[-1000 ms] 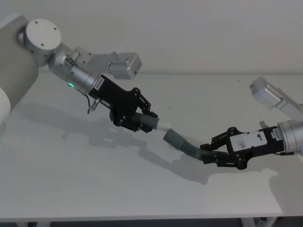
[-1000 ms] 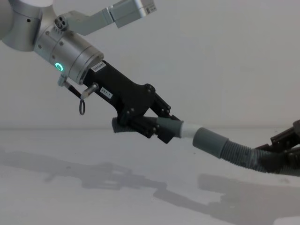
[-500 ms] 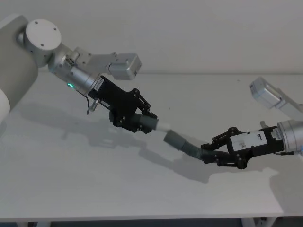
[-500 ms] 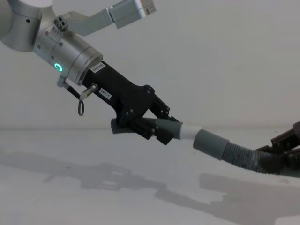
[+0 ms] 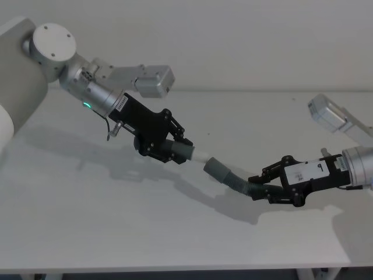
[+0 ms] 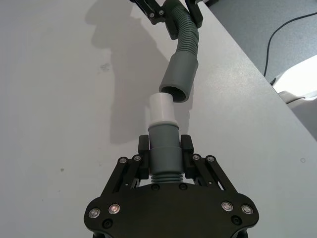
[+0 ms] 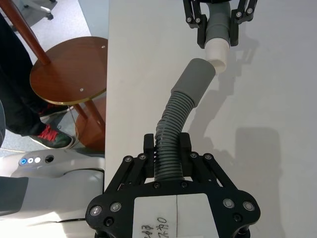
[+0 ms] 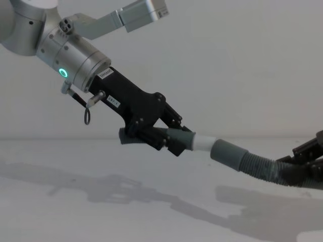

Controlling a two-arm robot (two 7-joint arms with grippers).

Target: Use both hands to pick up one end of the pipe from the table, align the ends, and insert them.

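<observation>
Pipe in two pieces, both held in the air above the table [image 5: 116, 221]. Left gripper [image 5: 169, 147] clenched on the grey cuff of the tipped piece [image 5: 185, 153], ribbed part back between the fingers [image 6: 141, 148], whitish tip [image 6: 161, 109] sticking out ahead of the claw. Right gripper [image 5: 262, 188] clamped on the ribbed middle of the other piece [image 5: 230, 178], its smooth wide cuff [image 7: 195, 79] reaching forward from the claw and bent a little to one side. Tip right at the mouth of that cuff, beside its rim and not inside, all of the white still bare.

Nothing between the two claws but the pipe itself; plain matte white table beneath, carrying only their shadows. Beyond the table edge behind the right claw, a round brown wooden stool [image 7: 69, 69], and beside it a person's legs in dark trousers with a red-and-black shoe [image 7: 52, 138] on the floor. Off the far side of the left claw, grey floor with a dark cable [image 6: 287, 29].

Hose dark grey, finger-thick, corrugated mid-length, cuffs smooth. Grippers black, bolted linkages. Left arm silver-grey with green ring light [image 8: 63, 72].
</observation>
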